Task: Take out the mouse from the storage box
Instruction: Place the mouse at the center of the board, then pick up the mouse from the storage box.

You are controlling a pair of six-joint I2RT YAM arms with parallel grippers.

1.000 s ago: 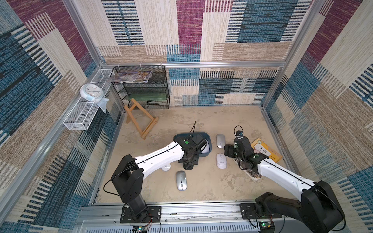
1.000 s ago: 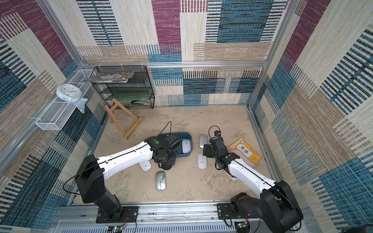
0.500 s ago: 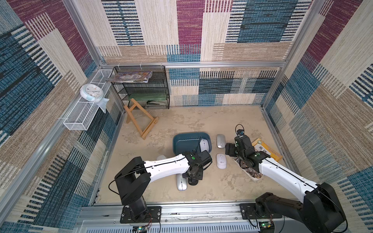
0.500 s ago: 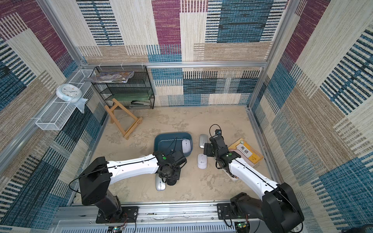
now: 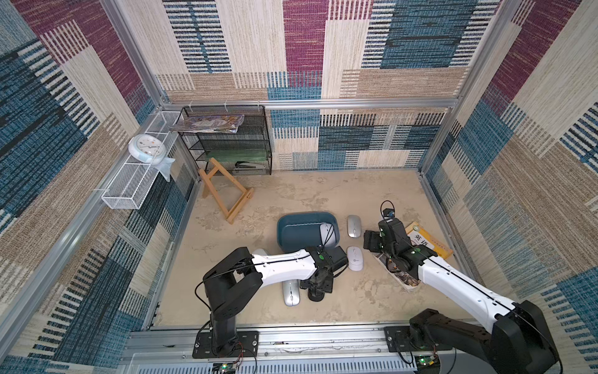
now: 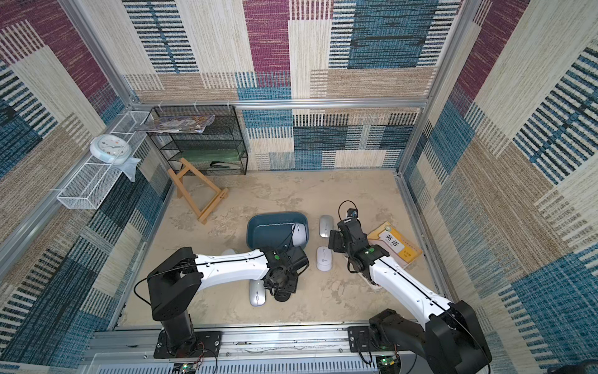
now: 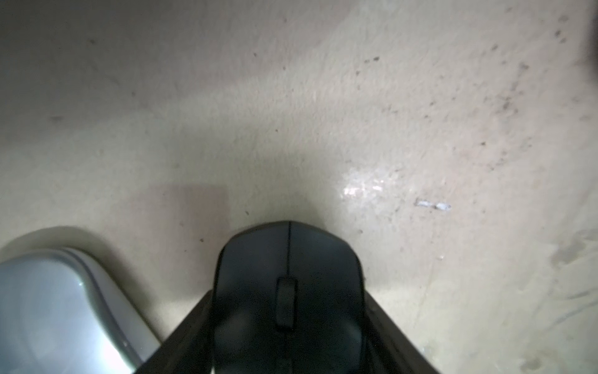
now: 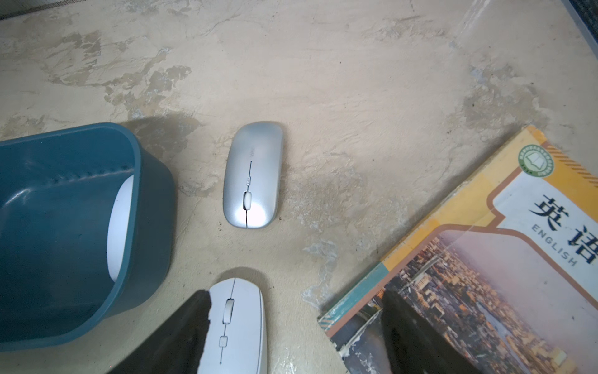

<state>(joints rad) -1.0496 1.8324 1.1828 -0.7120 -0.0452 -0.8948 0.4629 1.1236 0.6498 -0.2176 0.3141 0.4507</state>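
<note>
In both top views: storage box (image 5: 296, 234) seen on table (image 5: 323, 194), pale mouse (image 5: 326, 233) lying inside at its right end. In front of box, left gripper (image 5: 316, 289) positioned beside silver mouse (image 5: 291, 293).
Left wrist: black mouse (image 7: 288, 291) seen on table between fingers (image 7: 181, 343); clamped or released cannot be told.
Right wrist: right gripper (image 8: 296, 296) held wide apart, nothing gripped.

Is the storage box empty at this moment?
No, a white mouse lies inside the storage box, against its wall, in the right wrist view.
</note>
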